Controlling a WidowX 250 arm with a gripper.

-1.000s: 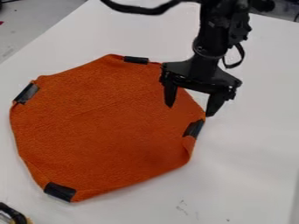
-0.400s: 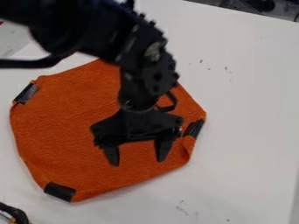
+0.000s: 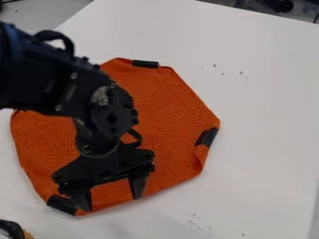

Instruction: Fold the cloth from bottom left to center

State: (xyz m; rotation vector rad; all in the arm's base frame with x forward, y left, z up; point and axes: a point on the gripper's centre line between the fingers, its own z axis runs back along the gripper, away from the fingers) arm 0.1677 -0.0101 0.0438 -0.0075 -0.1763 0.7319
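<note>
Orange fabric, a cloth (image 3: 168,107) with a many-sided outline, lies spread over the left and middle of a white table (image 3: 268,116). Its right side slants down to a corner, then turns inward at a small folded flap (image 3: 200,158). White tabletop runs from that side out to the right of the view, and more of it borders the cloth below. Black strips mark the cloth's edge at the top (image 3: 145,64), at the right (image 3: 207,137) and at the lower left (image 3: 61,204). A black robot arm (image 3: 50,79) enters from the upper left and crosses over the cloth. Its gripper (image 3: 109,198) hangs at the lower-left part of the cloth, fingers (image 3: 137,184) open and spread apart, with orange fabric visible between them. One fingertip is just beside the lower-left strip; whether it touches the cloth cannot be told. Small dark marks (image 3: 242,73) dot the table at the upper right, and faint scuffs (image 3: 195,224) show below the cloth. A black and yellow item (image 3: 12,229) sits in the bottom left corner, partly cut off. Beyond the table's upper-left edge is a grey surface (image 3: 37,18).
</note>
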